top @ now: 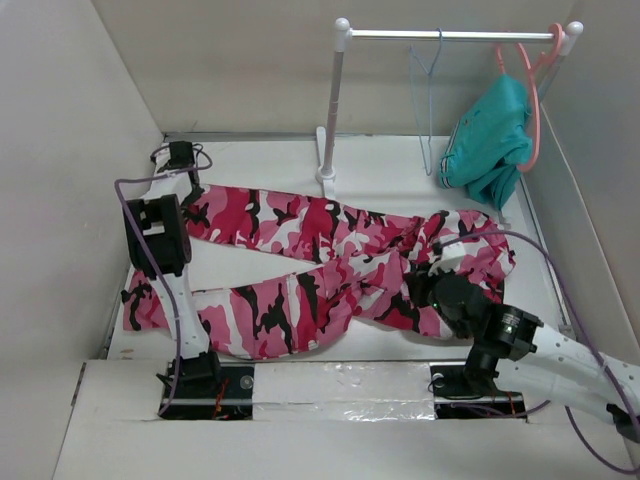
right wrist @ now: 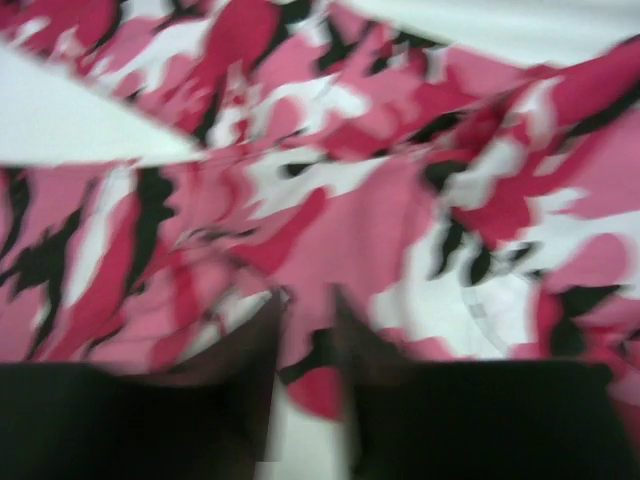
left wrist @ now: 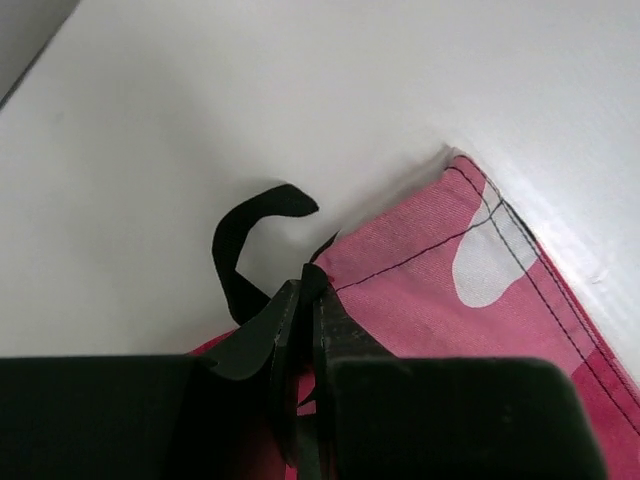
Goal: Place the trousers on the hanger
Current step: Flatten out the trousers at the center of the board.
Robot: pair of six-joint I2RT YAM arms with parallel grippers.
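Trousers (top: 300,270) in pink, white and black camouflage lie spread across the white surface (top: 400,175), their two legs running from the left of the top view to a bunched waist at the right. The pale-blue hanger (top: 428,100) hangs empty from the white rail (top: 450,34) in the upper right, well apart from the cloth. Beside it a teal garment (top: 490,135) hangs on a coral hanger (top: 535,100).

The left end effector (left wrist: 305,285) is at the hem corner of the upper leg, fingers pressed together on the cloth edge, where a black flap curls up. The right end effector (right wrist: 305,320) is raised well above the bunched waist, fingers a little apart. The wrist view is blurred, so I cannot tell whether cloth is caught between them.
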